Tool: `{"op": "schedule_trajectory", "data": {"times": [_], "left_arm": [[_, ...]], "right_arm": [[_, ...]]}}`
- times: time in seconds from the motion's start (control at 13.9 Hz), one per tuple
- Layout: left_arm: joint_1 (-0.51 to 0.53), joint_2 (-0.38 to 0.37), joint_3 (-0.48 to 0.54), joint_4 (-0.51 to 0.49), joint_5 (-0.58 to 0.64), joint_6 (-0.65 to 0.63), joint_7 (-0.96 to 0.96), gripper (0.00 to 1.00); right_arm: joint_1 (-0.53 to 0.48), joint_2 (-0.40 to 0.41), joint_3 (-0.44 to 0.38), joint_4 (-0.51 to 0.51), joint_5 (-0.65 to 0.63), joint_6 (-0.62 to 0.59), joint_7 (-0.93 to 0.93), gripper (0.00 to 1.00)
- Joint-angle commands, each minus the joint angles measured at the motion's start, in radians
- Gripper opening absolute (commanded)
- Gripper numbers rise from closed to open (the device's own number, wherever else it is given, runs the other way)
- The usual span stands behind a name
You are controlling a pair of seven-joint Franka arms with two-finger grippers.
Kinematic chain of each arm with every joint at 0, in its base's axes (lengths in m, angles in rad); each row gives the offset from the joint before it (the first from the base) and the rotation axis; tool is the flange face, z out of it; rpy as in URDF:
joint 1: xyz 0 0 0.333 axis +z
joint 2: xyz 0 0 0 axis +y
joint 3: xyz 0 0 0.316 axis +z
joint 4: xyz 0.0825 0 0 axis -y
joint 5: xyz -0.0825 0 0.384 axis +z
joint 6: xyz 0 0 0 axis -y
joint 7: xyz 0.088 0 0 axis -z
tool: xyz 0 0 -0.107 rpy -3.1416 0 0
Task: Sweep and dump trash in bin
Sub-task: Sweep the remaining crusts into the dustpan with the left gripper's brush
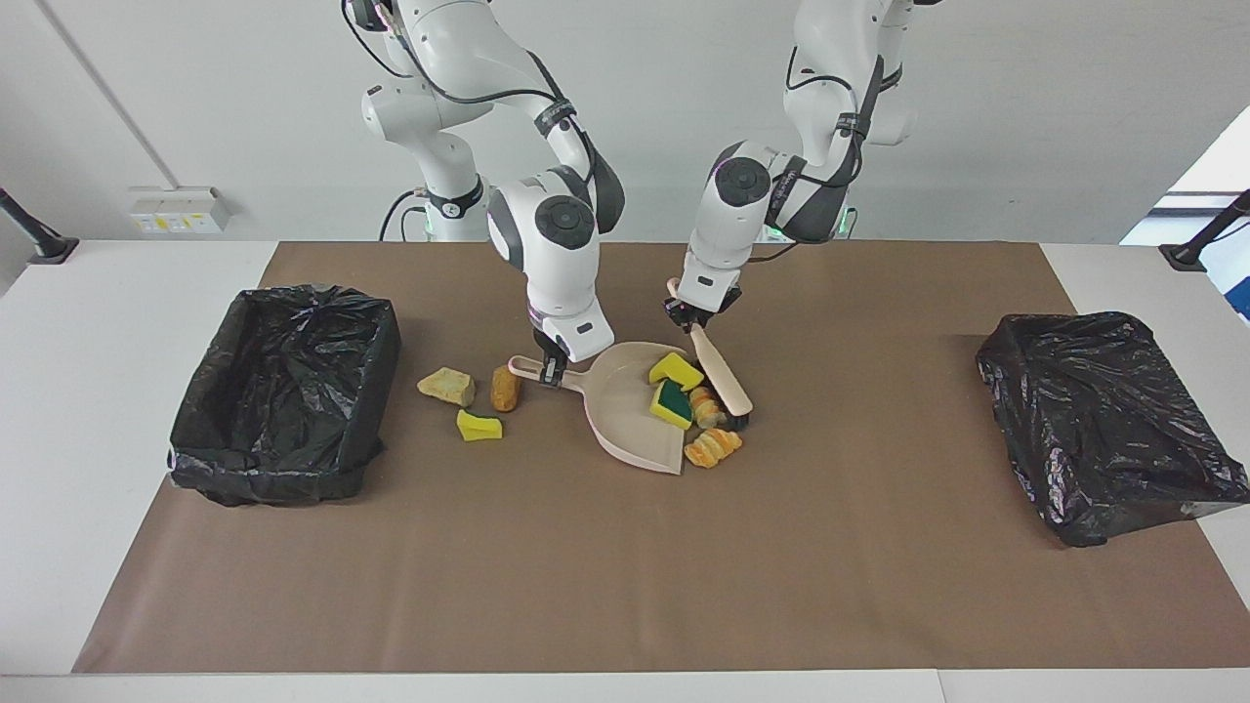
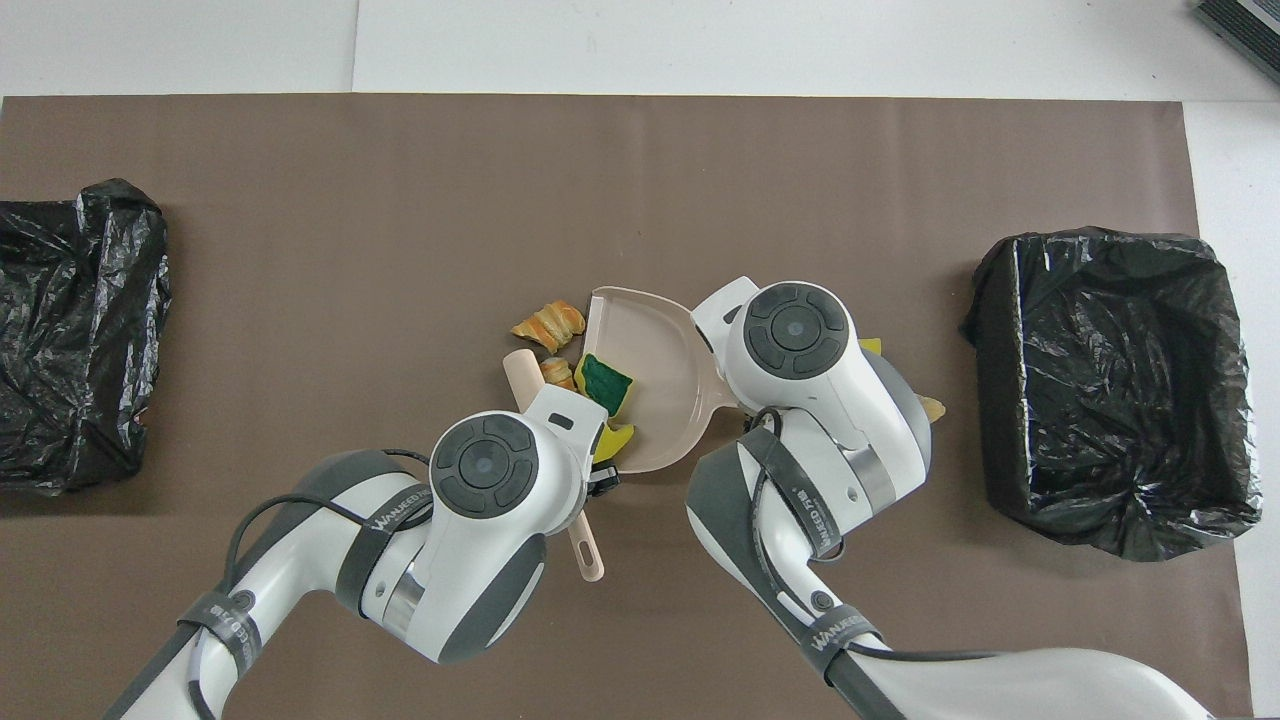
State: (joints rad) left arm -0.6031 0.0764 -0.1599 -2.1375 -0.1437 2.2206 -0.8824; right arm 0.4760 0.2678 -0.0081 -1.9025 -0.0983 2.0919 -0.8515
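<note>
My right gripper (image 1: pixel 552 369) is shut on the handle of the pale pink dustpan (image 1: pixel 630 415), which lies flat on the brown mat. In the pan lie a yellow sponge piece (image 1: pixel 676 369) and a green-topped one (image 1: pixel 672 402). My left gripper (image 1: pixel 695 317) is shut on the beige brush (image 1: pixel 723 376), its head pressing a bread lump (image 1: pixel 703 405) against the pan's mouth. A croissant-like lump (image 1: pixel 713 447) sits just outside the pan's lip. In the overhead view both wrists hide the grippers; the pan (image 2: pixel 655 370) and green sponge (image 2: pixel 603 383) show.
Three more scraps lie beside the pan's handle toward the right arm's end: a tan piece (image 1: pixel 447 386), a brown lump (image 1: pixel 505 388) and a yellow sponge (image 1: pixel 479 426). Black-lined bins stand at the right arm's end (image 1: pixel 283 391) and the left arm's end (image 1: pixel 1108 420).
</note>
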Motion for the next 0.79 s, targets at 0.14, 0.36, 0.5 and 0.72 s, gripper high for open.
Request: {"op": "schedule_trajectory", "data": {"times": [0.14, 0.36, 0.5, 0.72], "left_arm": [[-0.014, 0.014, 0.020, 0.071, -0.024, -0.056, 0.074, 0.00], [0.050, 0.020, 0.026, 0.100, 0.007, -0.114, 0.184, 0.00], [0.097, 0.051, 0.026, 0.125, 0.048, -0.108, 0.248, 0.00], [0.192, 0.100, 0.026, 0.180, 0.050, -0.101, 0.454, 0.00]], "right_arm": [[-0.004, -0.015, 0.008, -0.032, 0.011, 0.014, 0.023, 0.00], [-0.004, -0.015, 0.010, -0.032, 0.011, 0.014, 0.023, 0.00], [-0.004, -0.015, 0.008, -0.032, 0.011, 0.014, 0.023, 0.00], [-0.004, -0.016, 0.008, -0.032, 0.011, 0.014, 0.025, 0.00]]}}
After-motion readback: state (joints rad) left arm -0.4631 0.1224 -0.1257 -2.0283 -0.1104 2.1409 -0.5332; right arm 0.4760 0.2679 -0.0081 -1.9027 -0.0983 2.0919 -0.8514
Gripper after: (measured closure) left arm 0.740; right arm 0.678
